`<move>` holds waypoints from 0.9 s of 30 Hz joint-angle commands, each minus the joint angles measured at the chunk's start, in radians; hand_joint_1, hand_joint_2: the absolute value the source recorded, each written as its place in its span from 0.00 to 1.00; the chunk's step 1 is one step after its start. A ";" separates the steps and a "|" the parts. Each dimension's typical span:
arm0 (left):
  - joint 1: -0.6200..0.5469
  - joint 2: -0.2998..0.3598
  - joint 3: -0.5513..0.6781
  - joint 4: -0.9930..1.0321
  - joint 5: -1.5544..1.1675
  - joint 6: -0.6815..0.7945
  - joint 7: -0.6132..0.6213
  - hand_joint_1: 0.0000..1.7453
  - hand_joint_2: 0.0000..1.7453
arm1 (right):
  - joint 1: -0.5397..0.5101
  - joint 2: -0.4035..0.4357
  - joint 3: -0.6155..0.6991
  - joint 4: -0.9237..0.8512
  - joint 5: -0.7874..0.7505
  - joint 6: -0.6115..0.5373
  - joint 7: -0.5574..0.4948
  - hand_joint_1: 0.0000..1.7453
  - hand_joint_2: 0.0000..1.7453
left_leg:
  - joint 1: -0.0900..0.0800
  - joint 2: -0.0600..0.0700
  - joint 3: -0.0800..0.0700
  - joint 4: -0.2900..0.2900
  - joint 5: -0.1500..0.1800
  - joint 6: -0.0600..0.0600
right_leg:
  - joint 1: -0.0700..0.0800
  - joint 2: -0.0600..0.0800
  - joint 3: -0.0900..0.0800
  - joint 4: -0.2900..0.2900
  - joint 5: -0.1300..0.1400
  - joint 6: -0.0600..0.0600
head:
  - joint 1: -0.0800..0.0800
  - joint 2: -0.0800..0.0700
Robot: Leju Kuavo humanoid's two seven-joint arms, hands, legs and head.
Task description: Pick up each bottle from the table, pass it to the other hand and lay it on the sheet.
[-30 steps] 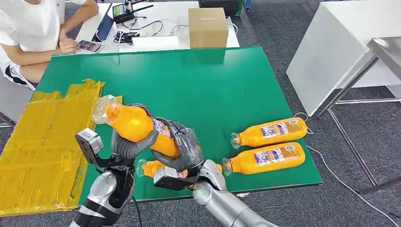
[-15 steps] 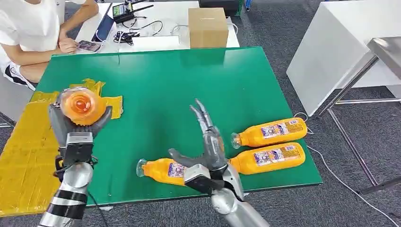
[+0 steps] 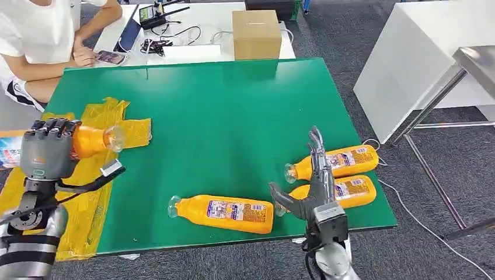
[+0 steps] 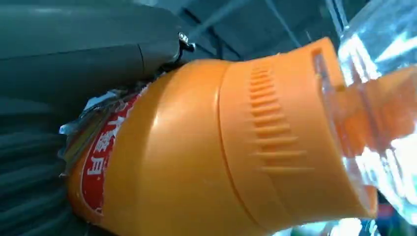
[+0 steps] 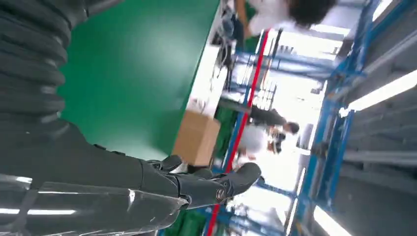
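My left hand (image 3: 46, 149) grips an orange bottle (image 3: 93, 140) over the yellow sheet (image 3: 70, 192) at the table's left side, its clear neck end pointing right. Up close the same bottle (image 4: 226, 147) shows its orange body and red label. My right hand (image 3: 314, 186) stands open, fingers up, above the table's front edge, just in front of two orange bottles (image 3: 335, 163) (image 3: 341, 192) lying side by side. A third bottle (image 3: 225, 212) lies on the green table (image 3: 233, 116) near the front. The right hand (image 5: 147, 187) holds nothing.
A cardboard box (image 3: 255, 34) stands at the table's far edge. A person (image 3: 41, 41) sits at the far left beside a phone, cables and devices. A white table (image 3: 420, 52) stands to the right across grey carpet.
The right hand let go of the bottle and swung right toward the two bottles. The left hand carried the bottle left and lower over the sheet, turning it sideways.
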State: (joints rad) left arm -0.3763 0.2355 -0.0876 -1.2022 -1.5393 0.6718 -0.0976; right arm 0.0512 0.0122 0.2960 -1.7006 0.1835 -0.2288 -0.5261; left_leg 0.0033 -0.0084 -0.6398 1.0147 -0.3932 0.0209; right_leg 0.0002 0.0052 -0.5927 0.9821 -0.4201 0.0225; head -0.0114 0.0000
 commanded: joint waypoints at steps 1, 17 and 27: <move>-0.241 0.147 -0.386 0.617 0.001 -0.042 -0.090 1.00 1.00 | -0.075 -0.016 0.012 0.065 -0.020 0.044 -0.003 0.00 1.00 | 0.000 -0.001 0.007 -0.002 -0.001 -0.001 | 0.000 -0.001 0.007 -0.001 -0.001 0.000 | 0.000 0.000; -0.228 0.000 -0.215 0.771 0.273 -0.009 -0.202 1.00 1.00 | -0.095 -0.015 0.061 0.134 -0.021 0.049 0.004 0.00 1.00 | 0.000 0.003 0.005 -0.001 -0.001 -0.001 | 0.001 0.000 0.006 -0.002 0.001 -0.003 | 0.000 0.000; -0.208 -0.069 -0.106 0.750 0.471 -0.023 -0.340 1.00 1.00 | -0.106 -0.013 0.086 0.161 -0.018 0.054 0.014 0.00 1.00 | 0.000 0.003 0.002 -0.001 0.000 -0.001 | 0.000 0.001 0.003 -0.001 0.002 -0.003 | 0.000 0.000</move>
State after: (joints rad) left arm -0.5512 0.2450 -0.2872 -0.5180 -1.1474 0.6668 -0.3827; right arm -0.0082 0.0072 0.3479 -1.6335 0.1663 -0.1850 -0.5238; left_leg 0.0029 -0.0049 -0.6404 1.0145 -0.3927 0.0206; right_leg 0.0001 0.0074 -0.5927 0.9822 -0.4177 0.0195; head -0.0114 0.0000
